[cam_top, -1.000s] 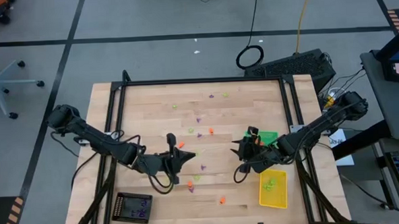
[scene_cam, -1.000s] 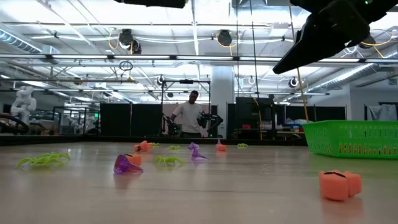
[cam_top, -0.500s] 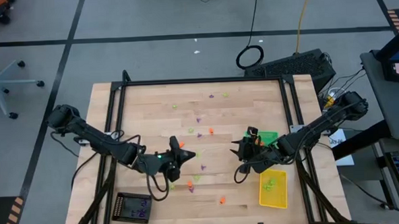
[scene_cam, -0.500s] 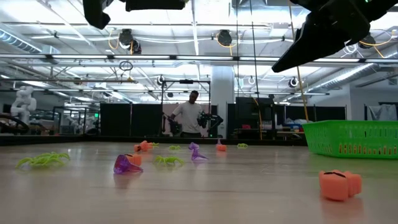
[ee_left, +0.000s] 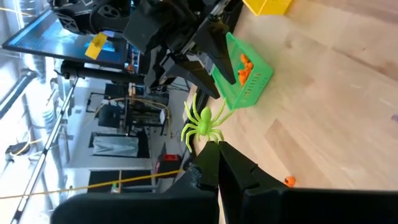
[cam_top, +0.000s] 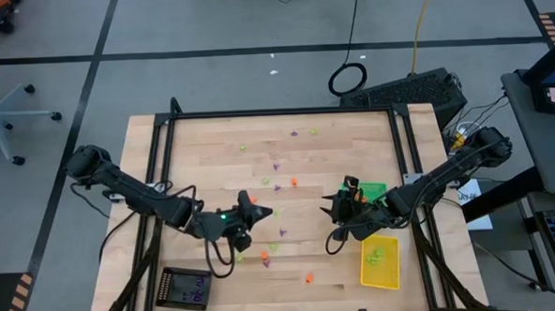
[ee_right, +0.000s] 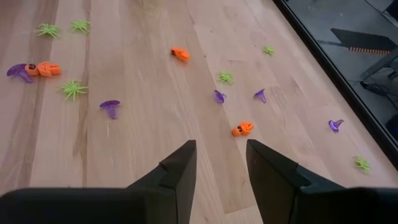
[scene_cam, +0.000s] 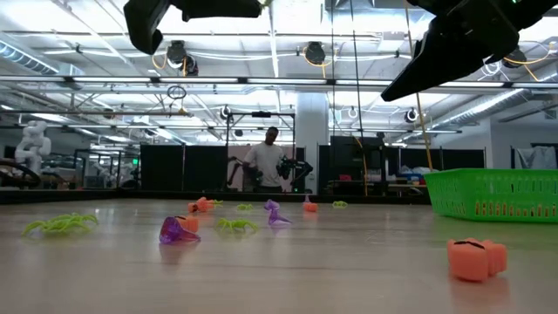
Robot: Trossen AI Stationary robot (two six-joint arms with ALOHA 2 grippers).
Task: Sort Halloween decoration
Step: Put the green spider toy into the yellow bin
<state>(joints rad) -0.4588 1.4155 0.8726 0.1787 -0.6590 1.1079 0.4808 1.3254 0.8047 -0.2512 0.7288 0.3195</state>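
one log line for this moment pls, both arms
left gripper: shut on green spider, raised mid-table | right gripper: jaws open, empty, by green tray

The wooden worktop [cam_top: 211, 140] sits in a black frame. A green tray [cam_top: 373, 191] lies near its right edge, and just beside it, nearer the front, a yellow tray [cam_top: 380, 261]. A black tray [cam_top: 186, 288] rests at the front left corner. On the grey floor beyond the worktop lie a coiled cable [cam_top: 348, 78] and a dark case [cam_top: 415, 89]; an office chair [cam_top: 8, 116] stands at far left. In the low view a person [scene_cam: 264, 162] stands far back in the room.
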